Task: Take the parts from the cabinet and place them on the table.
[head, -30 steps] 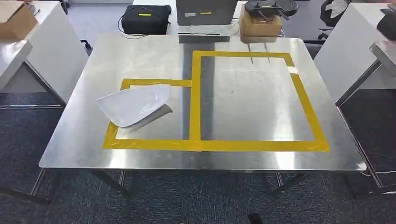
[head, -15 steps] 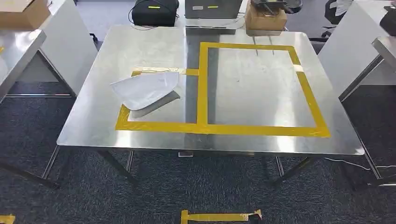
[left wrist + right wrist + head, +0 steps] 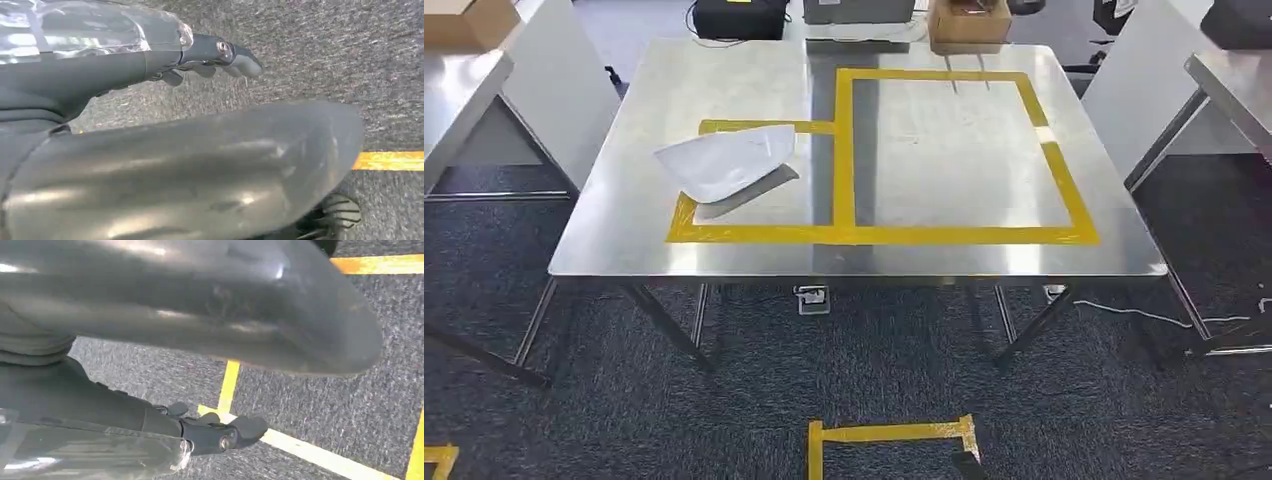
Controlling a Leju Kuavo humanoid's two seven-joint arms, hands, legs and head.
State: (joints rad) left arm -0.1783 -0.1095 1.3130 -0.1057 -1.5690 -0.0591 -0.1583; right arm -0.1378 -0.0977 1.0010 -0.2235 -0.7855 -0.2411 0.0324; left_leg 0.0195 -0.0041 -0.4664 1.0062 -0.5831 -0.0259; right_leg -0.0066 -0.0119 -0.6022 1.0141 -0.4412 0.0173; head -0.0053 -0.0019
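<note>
A white curved shell part (image 3: pixel 724 160) lies on the steel table (image 3: pixel 614 250), inside the smaller yellow-taped rectangle (image 3: pixel 754 234) on the table's left half. The larger taped rectangle (image 3: pixel 1064 190) beside it holds nothing. My left hand (image 3: pixel 215 55) hangs over dark carpet with its fingers stretched out loosely and nothing in them. Above the carpet too, my right hand (image 3: pixel 215 432) has its fingers apart and holds nothing. Both hands are well away from the table.
A cardboard box (image 3: pixel 969 20) and a black case (image 3: pixel 736 15) sit beyond the table's far edge. Other steel tables stand at the left (image 3: pixel 464 90) and right (image 3: pixel 1234 80). Yellow floor tape (image 3: pixel 889 435) marks the carpet in front of the table.
The whole picture has shifted: the camera has drawn back from the table, so more carpet and the floor tape now show. The white part stays where it lay on the table.
</note>
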